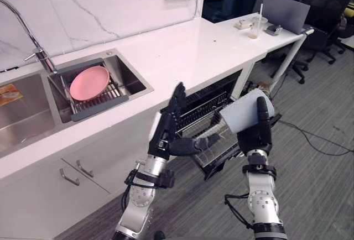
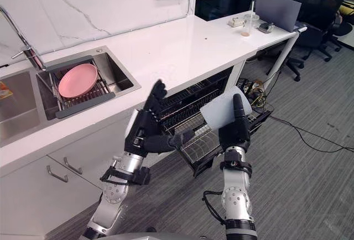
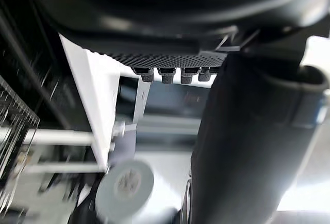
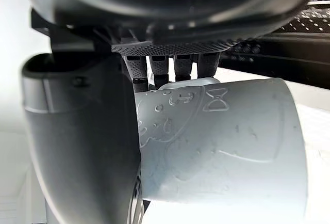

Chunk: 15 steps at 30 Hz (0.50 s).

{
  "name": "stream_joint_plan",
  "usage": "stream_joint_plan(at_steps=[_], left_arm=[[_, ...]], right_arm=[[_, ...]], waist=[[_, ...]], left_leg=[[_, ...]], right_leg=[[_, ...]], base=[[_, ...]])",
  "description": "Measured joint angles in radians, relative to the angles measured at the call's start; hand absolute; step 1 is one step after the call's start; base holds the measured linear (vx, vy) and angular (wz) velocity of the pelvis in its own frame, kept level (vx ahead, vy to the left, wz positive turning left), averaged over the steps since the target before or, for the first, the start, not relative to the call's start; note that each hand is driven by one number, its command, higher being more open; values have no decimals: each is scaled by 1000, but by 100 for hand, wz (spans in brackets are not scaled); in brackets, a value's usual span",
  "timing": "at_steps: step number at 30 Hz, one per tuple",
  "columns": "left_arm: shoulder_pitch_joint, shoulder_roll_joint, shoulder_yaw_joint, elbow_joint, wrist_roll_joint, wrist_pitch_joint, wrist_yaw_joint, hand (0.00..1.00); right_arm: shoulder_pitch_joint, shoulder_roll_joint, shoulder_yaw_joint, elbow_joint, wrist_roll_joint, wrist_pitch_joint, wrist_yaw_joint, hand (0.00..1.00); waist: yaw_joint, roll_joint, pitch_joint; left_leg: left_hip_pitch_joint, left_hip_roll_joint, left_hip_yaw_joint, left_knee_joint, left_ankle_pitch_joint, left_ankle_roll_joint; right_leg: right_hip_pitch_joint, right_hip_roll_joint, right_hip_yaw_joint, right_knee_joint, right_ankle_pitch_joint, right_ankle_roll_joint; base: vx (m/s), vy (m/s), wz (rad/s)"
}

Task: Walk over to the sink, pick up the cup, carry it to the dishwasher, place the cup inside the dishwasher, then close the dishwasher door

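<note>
Left eye view first: the cup point(image 1: 240, 115) is off the desk point(image 1: 182, 46) and in my right hand point(image 1: 257, 137), which is clenched round it. The cup lies tipped on its side in the grip, up in the air in front of the open dishwasher point(image 1: 207, 99) and above its wire rack point(image 1: 221, 140), which juts out into the room. My left hand point(image 1: 166, 132) is up beside it, just in front of the desk edge, released and holding nothing, fingers straight and thumb stuck out toward the rack. Off to the left, the sink point(image 1: 33, 115) holds a pink plate point(image 1: 88, 82) on a drainer, with the tap point(image 1: 34, 46) behind it.

Right eye view: same story, cup and right hand over the rack, left hand apart from both. A drink with a straw point(image 2: 247, 24) stands at the far end of the desk.

Left wrist view: the left fingers point(image 3: 162, 74) run straight out, the left thumb point(image 3: 247, 146) stands free, nothing between them. Past them I see the round bottom of the cup.

Right wrist view: up close, the right thumb point(image 4: 82, 146) presses one side of the pale cup, and the right fingers point(image 4: 160, 66) curl over the other side.
</note>
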Motion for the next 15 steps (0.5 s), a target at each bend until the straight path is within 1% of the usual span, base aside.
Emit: stream_joint_plan(at_steps=[3, 5, 7, 9, 12, 14, 15], left_arm=[[0, 21, -42, 11, 0, 50, -72, 100], [1, 33, -67, 39, 5, 89, -103, 100], [1, 56, -86, 92, 36, 122, -96, 100], [12, 73, -89, 149, 65, 166, -78, 100], [43, 87, -75, 217, 72, 214, -70, 100], [61, 88, -65, 247, 74, 228, -63, 100], [79, 87, -52, 283, 74, 238, -46, 100]], right_arm=[[-2, -41, -14, 36, -129, 44, -8, 0], [-17, -88, -24, 62, -283, 80, -31, 0], [-47, -149, -26, 86, -397, 123, -42, 0], [-74, -189, -38, 107, -495, 152, -51, 0], [-92, -217, -72, 136, -601, 180, -63, 0], [-99, -230, -85, 156, -654, 191, -67, 0], [-116, -243, -88, 179, -695, 207, -79, 0]], waist=[[-3, -1, 1], [-2, -1, 1], [-2, -1, 1], [-2, -1, 1], [-1, -1, 2], [0, -1, 2], [3, 0, 4]], left_leg=[[0, 0, 1, 0, 0, 0], [0, 0, 1, 0, 0, 0], [0, 2, 4, 0, 0, 0], [0, 4, 5, 0, 0, 0], [-1, 5, 1, 1, 0, 0], [0, 5, -6, 1, 0, 0], [-1, 5, -9, 2, 0, 0]], right_leg=[[-1, 0, 3, 0, 0, 0], [-1, 0, 5, 0, 0, 0], [0, 2, 9, -4, 2, -2], [1, 5, 11, -9, 4, -3], [7, 8, 4, -17, 5, -4], [13, 9, -4, -20, 5, -4], [15, 10, -7, -22, 5, -4]], base=[[0, 0, 0], [0, 0, 0], [0, 0, -4], [0, 0, -2], [0, -4, 4], [-7, -21, 10], [-12, -25, 8]])
